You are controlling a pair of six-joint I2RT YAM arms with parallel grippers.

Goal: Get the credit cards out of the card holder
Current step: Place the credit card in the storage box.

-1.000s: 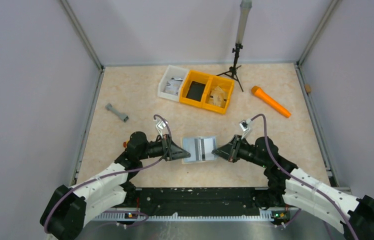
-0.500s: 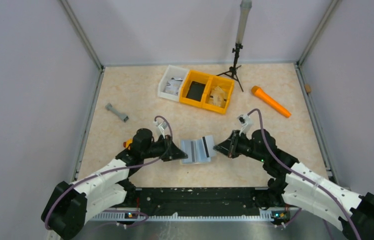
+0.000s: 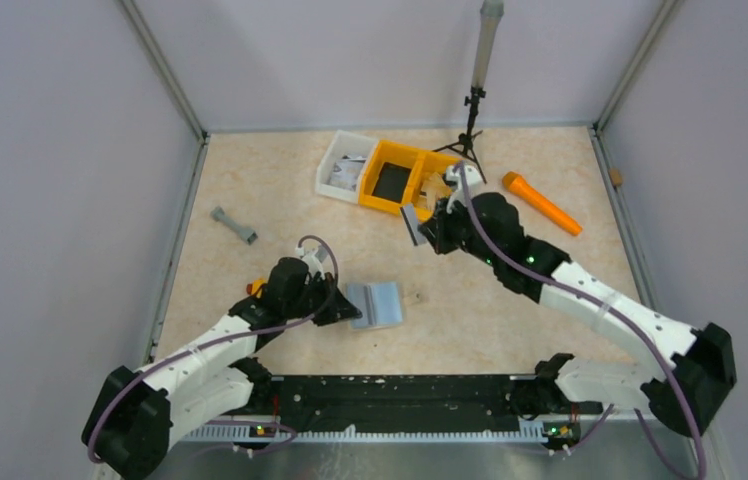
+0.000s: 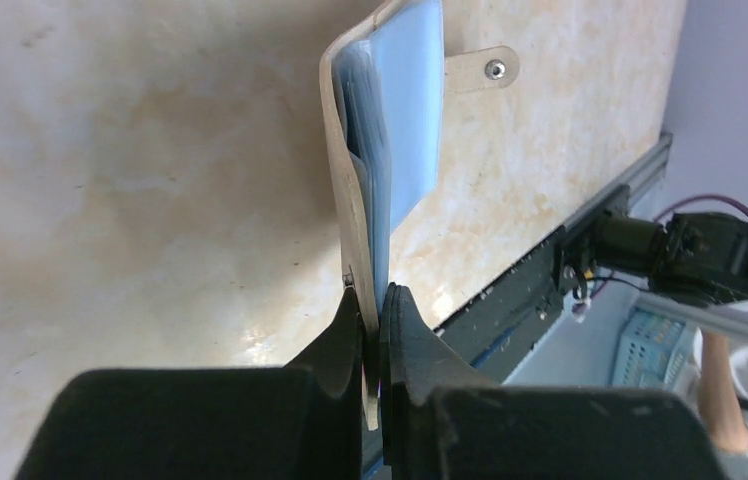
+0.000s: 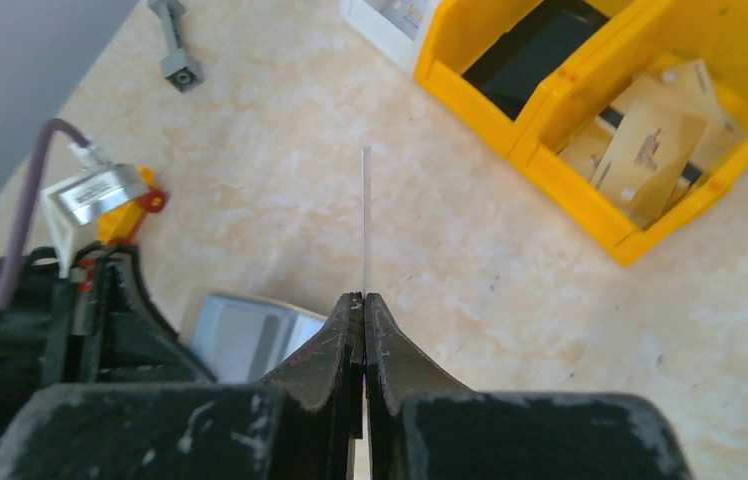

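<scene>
Has, well away from both arms, a grey dumbbell-shaped piece [image 3: 234,225] at far left, an orange stick [image 3: 543,203] at far right and a black tripod [image 3: 469,125] by the back wall. Leaves bare table [image 3: 280,200] between the arms.

Keeps the holder [image 3: 378,304] near the front middle of the table, one edge clamped between the closed pads of the left gripper [image 4: 375,300]. Cannot tell whether it rests on the top or hangs just above. Lifts a card [image 3: 411,224] well apart from the holder, just in front of the yellow bin [image 3: 450,212], pinched tight in the right gripper [image 5: 363,298] and seen edge-on as a thin line from that wrist.

Shows the holder as a thin, flat rectangle, tan and matte outside, with glossy blue-grey sleeves inside, and a small rounded tab [image 4: 480,70] with a metal snap beside it. Shows the card as thin and rigid, grey with a dark stripe. Gives the table a beige, marbled, smooth top.

Sets the yellow bin touching a white bin [image 3: 330,175] at the back. Holds a flat black thing [image 5: 540,45] in the yellow bin's left compartment and tan, cardboard-like pieces [image 5: 650,140] in its right. Holds pale, unclear things in the white bin.
</scene>
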